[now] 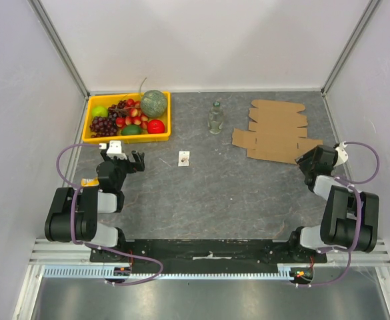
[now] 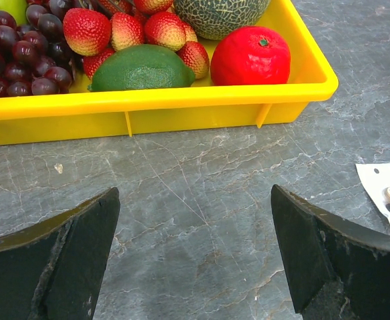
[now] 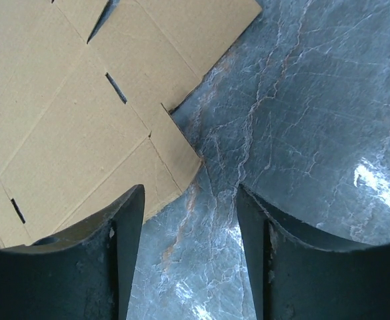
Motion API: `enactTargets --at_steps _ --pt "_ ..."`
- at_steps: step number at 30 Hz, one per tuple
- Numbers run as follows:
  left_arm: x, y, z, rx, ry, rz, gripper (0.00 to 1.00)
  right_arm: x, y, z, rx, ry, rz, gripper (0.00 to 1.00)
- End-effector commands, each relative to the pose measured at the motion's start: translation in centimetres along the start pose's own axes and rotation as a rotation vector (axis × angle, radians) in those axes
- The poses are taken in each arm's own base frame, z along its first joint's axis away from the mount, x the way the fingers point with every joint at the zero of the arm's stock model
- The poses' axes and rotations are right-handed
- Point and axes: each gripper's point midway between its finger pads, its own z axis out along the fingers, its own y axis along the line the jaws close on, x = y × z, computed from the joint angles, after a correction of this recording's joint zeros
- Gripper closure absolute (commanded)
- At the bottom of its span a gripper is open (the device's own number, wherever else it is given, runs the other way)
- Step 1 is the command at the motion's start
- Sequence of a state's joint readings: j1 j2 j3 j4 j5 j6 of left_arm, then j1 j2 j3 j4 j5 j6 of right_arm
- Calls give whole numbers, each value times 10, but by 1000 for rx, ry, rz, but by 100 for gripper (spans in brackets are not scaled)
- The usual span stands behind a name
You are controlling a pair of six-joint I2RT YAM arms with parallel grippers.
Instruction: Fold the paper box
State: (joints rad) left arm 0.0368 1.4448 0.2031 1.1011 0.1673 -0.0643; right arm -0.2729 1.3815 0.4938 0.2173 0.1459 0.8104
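Paper box (image 1: 278, 131) flat, unfolded, far right of table (image 1: 235, 200); right gripper (image 3: 190, 193) part-open, empty, at its near corner; left gripper (image 2: 195, 200) wide, idle; best to slip one finger under the flap edge before pinching.

Yellow tray (image 1: 169, 117) sits in the upper left of the top view, on a grey marbled table (image 1: 235, 200). Inside it: a netted melon (image 1: 153, 103) in the upper right corner, dark grapes (image 1: 103, 125) at lower left, a green apple (image 1: 99, 111) above them, strawberries (image 1: 132, 115) mid-tray, and a lime (image 1: 131, 130) and a red fruit (image 1: 156, 126) along the lower wall. A clear glass bottle (image 1: 215, 118) stands upright, upper centre. A small white card (image 1: 184, 159) lies flat lower down, between tray and bottle, apart from both.
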Motion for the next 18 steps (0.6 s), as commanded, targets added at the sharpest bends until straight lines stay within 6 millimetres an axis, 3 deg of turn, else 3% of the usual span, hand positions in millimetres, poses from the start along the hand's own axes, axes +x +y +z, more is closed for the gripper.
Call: enactTargets --at_steps 1,8,18 --pt "-19 -1 7 13 -58 58 0 -4 9 6 -69 -18 34 37" --pt "-18 -1 7 11 -56 58 0 3 7 12 -81 -6 18 43" --pt "-19 -1 7 11 -58 58 0 -3 17 16 -138 -40 11 63"
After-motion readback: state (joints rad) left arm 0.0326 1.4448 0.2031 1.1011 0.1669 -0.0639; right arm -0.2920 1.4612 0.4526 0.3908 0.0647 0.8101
